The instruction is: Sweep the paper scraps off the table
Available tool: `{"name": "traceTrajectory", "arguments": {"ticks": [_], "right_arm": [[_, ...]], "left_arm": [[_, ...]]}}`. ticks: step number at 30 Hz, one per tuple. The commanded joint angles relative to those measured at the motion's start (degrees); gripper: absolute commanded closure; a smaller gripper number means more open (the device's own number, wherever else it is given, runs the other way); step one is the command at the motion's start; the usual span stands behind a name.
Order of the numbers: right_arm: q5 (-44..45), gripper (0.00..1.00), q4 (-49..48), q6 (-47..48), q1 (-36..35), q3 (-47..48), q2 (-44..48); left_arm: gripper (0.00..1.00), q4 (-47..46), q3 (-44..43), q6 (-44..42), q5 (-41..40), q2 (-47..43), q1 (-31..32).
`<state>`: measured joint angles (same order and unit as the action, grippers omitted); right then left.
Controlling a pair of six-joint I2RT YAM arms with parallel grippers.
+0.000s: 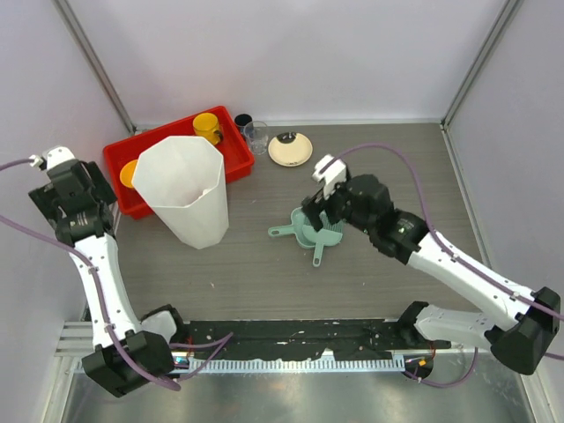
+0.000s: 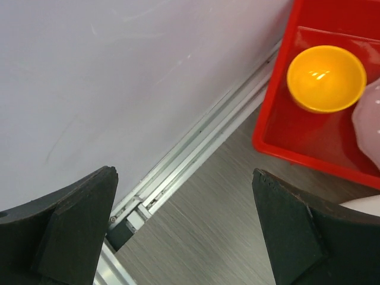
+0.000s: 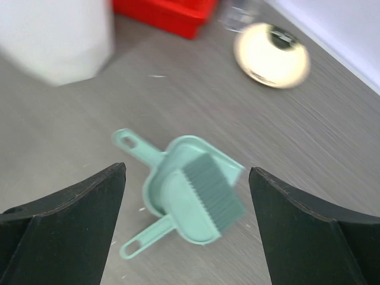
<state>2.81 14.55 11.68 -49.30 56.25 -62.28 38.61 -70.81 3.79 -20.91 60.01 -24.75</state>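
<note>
No crumpled white paper scraps show on the table (image 1: 397,167) in any view. Only a few tiny white flecks (image 3: 155,76) lie on it in the right wrist view. A teal dustpan (image 1: 302,227) with a teal brush (image 1: 328,234) resting in it lies mid-table. It also shows in the right wrist view, dustpan (image 3: 155,178) and brush (image 3: 214,190). My right gripper (image 1: 319,210) is open and empty high above them (image 3: 187,169). My left gripper (image 1: 92,192) is open and empty at the far left by the wall rail, over bare table (image 2: 184,173).
A tall white bin (image 1: 185,189) stands left of centre, against a red tray (image 1: 119,159) that holds an orange bowl (image 2: 326,77) and a yellow cup (image 1: 208,126). A black cup (image 1: 242,121), a clear glass (image 1: 256,134) and a cream plate (image 1: 290,149) sit at the back.
</note>
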Motion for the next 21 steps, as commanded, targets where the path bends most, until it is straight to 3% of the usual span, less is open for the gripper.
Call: {"name": "traceTrajectory", "arguments": {"ticks": [1,4,11,18,21], "right_arm": [[4.8,0.1,-1.5,-11.4,14.3,3.0,-1.3],[5.1,0.1,-2.6,-17.5,24.2,2.5,-3.1],[4.2,0.1,-12.7,-23.9,39.0,-4.7,-3.1],[2.7,0.11,-20.6,-26.4,47.8,-10.4,-6.4],[6.1,0.11,-23.7,-24.1,48.1,-12.8,-7.4]], "left_arm": [[0.0,-21.7,14.1,-2.0,0.1,-2.2,-2.8],[0.0,-32.7,24.0,-3.5,4.8,-0.9,-5.6],[0.0,-48.6,36.7,-3.5,16.9,2.9,-7.3],[0.0,-56.4,43.6,-5.6,34.5,5.6,-7.2],[0.0,-59.0,45.8,-7.7,36.7,6.3,-7.0]]}}
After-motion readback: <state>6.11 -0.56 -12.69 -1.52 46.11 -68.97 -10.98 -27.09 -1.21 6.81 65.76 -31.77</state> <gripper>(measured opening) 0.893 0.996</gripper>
